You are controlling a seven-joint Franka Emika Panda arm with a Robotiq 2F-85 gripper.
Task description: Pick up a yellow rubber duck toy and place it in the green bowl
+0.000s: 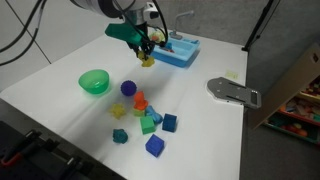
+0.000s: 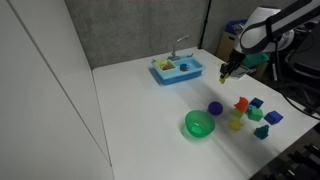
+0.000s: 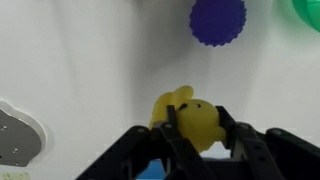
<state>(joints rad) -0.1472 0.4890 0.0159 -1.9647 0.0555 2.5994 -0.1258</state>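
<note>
The black Robotiq gripper [image 3: 198, 122] pinches the small yellow rubber duck toy [image 3: 186, 102] between its 2 fingers, clear above the white table [image 1: 230, 140], ready for carrying to the round green plastic bowl [image 1: 94, 81], well apart

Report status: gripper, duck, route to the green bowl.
Gripper shut on the yellow rubber duck toy. Duck aloft near blue tray. Green bowl not reached; purple spiky ball beside the route.

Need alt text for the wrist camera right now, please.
The gripper is shut on the yellow duck, over a white table. Ahead lie a purple spiky ball and the edge of the green bowl.
</note>
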